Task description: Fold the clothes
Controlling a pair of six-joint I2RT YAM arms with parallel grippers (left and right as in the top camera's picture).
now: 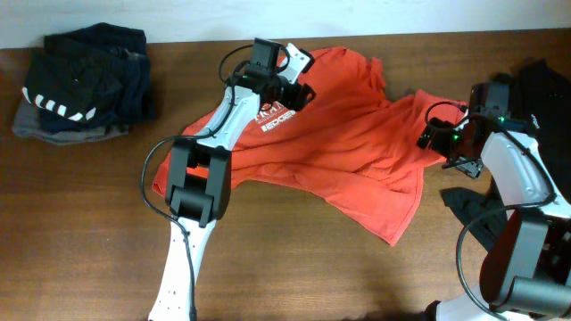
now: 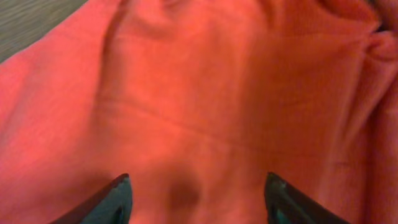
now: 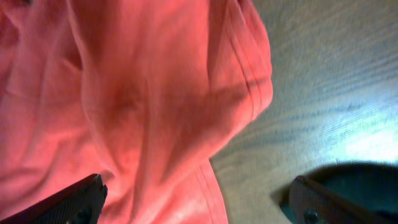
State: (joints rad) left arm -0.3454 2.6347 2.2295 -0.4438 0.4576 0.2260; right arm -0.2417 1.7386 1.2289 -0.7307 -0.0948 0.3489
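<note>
A brown wooden table (image 1: 89, 232) with a streaky grain carries three lots of cloth. An orange-red short-sleeved cotton T-shirt (image 1: 348, 134) lies rumpled and spread across its middle, with some white lettering facing up. A folded pile of dark navy and grey clothes with white stripes (image 1: 80, 89) sits in the far left corner, well apart from the shirt. A loose black garment (image 1: 546, 80) lies at the right edge, near the shirt's sleeve.

The overhead camera looks straight down from well above, taking in much of the table (image 1: 294, 267), both arms and the whole orange-red T-shirt (image 1: 348, 152). The left wrist camera hangs close over the shirt near 12 o'clock, facing down past its own fingers (image 2: 109, 202). The right wrist camera, near 3 o'clock, closely frames the shirt's hem (image 3: 252, 87) and bare wood. All three views share the shirt.
</note>
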